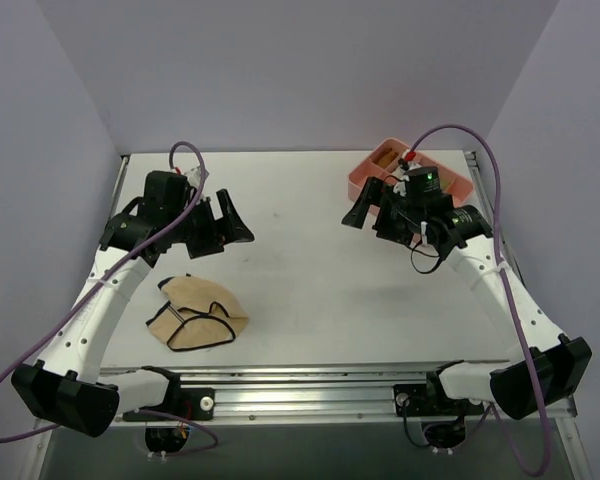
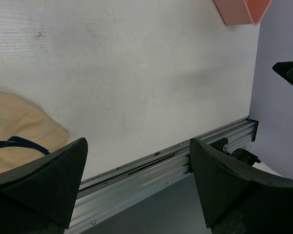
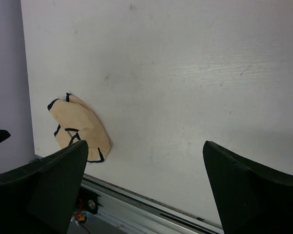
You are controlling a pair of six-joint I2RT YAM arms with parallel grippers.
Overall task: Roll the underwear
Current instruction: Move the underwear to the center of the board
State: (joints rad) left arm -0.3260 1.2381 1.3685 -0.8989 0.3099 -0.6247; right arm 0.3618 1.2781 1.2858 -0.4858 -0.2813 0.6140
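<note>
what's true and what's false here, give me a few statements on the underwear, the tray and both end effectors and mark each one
1. The underwear lies unrolled on the table, on the left arm's side. True.
2. The left end effector is clamped on the underwear. False: it is open, holds nothing and is clear of the cloth.
3. The pink tray sits at the far right of the table. True.
4. The right end effector holds a rolled cloth. False: it is open and empty above bare table.
</note>
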